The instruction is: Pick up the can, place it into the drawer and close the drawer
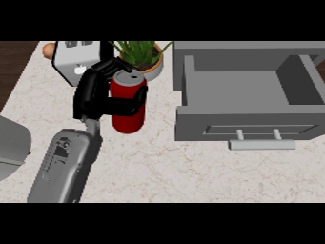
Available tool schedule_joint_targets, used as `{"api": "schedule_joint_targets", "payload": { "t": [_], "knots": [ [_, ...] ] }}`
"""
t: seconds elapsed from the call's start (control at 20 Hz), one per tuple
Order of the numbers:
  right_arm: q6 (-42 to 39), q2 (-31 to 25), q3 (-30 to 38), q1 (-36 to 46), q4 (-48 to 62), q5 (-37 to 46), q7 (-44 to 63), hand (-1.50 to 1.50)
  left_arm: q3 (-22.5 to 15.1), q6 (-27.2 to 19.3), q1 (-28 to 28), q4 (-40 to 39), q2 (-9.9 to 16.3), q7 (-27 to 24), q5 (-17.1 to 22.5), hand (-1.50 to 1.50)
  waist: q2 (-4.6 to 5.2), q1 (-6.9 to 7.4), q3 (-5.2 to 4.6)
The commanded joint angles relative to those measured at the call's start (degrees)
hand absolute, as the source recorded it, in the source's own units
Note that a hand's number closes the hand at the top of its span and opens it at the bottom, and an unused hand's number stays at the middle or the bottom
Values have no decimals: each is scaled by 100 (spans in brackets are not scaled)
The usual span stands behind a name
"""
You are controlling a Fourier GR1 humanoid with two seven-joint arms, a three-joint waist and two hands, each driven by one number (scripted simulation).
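Left hand (98,93) is curling round the red can (128,106), fingers over its upper part near the silver top, thumb wrapping across the middle. Can is standing upright on the pale marbled counter (179,167), left of the drawer; can't tell whether its base is touching the counter or just off it. Grey forearm (66,164) is coming in from the lower left, running up to the hand. Grey drawer (253,93) is sitting open at the right, inside bare, its front panel with a light bar handle (262,143) facing the lower edge. Can is apart from the drawer, not in it. Behind the can a potted plant (142,55) is sitting near a toaster (80,59). Right hand isn't showing.
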State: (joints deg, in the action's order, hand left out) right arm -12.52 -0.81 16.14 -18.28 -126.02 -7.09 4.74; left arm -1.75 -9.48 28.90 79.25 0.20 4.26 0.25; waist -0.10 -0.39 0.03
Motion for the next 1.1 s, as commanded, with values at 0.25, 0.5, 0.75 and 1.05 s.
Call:
{"api": "schedule_joint_targets", "payload": {
  "t": [0.25, 0.5, 0.75, 1.05],
  "knots": [
    [64, -31, 67, 50, -100, -52, 74, -150, -1006, -1295, 1432, -302, -19, 877, -36, 150, 10, -51, -1],
    [28, 74, -11, -89, 8, 13, -87, -150, -1414, -1886, 2235, -605, -20, 1105, 94, 150, 9, -86, 0],
    [-7, -105, 29, 334, 190, 51, 57, -150, -956, -1774, 3588, -1825, -20, 1229, 314, 150, 32, -105, 1],
    [-154, -261, 207, 238, -19, -296, 277, -150, -884, -1962, 4324, -2993, -20, 680, 816, 150, 54, -186, 1]
  ]
}}
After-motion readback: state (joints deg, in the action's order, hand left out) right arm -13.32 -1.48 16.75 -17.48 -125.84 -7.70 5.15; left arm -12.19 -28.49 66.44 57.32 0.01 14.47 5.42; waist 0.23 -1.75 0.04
